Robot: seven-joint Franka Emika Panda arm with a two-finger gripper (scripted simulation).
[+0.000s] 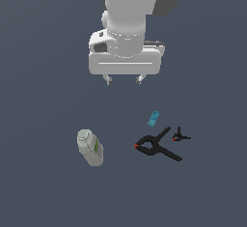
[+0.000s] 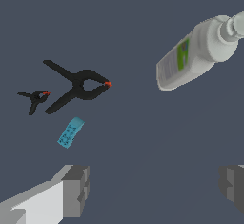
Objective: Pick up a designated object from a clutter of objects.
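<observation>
Reading the exterior view from its left to its right, you first meet the grey-white bottle with its green label, standing upright on the dark surface and well apart from everything else. Next comes the large black clamp, red-tipped, its handles splayed toward the exterior view's right. Just above its upper handle lies the teal brick, the piece you are after: small, studs up, near the clamp but not touching it as far as you can tell. Furthest right sits the tiny black clamp, just beside the large one's handle.

Your hand hangs clear above the clutter, its fingers spread wide and holding nothing. The wrist view confirms this: a finger shows at each side of the frame with only bare surface in the gap between them, and the brick lies off to one side of that gap, not centred in it.

So, judging by how things lie, nothing of the pick is done yet. The brick rests untouched on the surface. You have yet to bring the hand over the brick, line the fingers across its narrow sides, descend, close and lift. The large clamp's handle nearby is the likeliest thing to snag.
</observation>
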